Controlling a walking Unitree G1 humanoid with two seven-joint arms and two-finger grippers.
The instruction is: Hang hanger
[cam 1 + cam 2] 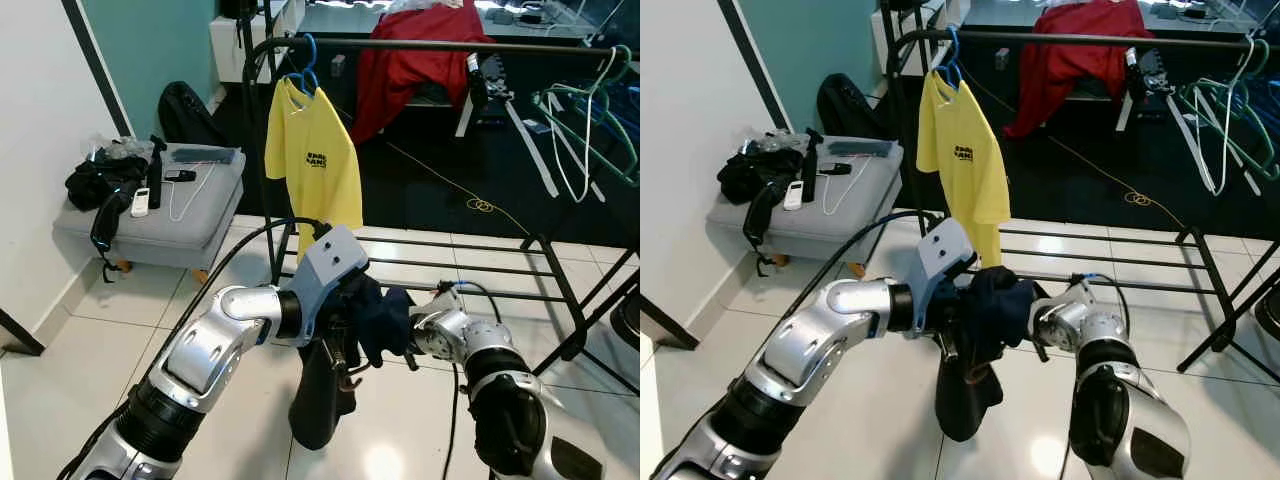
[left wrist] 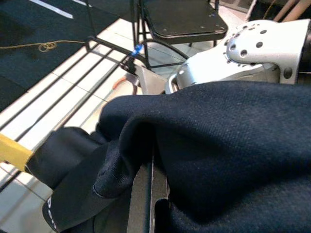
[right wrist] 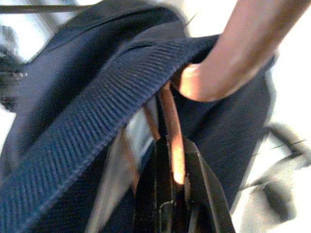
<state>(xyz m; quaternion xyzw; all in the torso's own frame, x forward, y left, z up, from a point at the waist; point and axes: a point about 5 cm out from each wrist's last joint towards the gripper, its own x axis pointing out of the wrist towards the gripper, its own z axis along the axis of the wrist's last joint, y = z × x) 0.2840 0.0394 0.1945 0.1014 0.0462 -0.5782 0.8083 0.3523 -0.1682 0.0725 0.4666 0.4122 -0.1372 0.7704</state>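
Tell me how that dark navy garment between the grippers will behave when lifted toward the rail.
The navy garment is probably floppy: it droops in folds below the left gripper and drapes over the right gripper. It looks light, bunching easily. The orange hanger inside should hold its shape, though cloth may slip off it.

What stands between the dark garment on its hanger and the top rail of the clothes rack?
Nothing solid. The dark garment hangs low between the left tool and right tool, well below the rack rail. A yellow T-shirt occupies the rail's left end, pale hangers the right; the middle stretch looks free.
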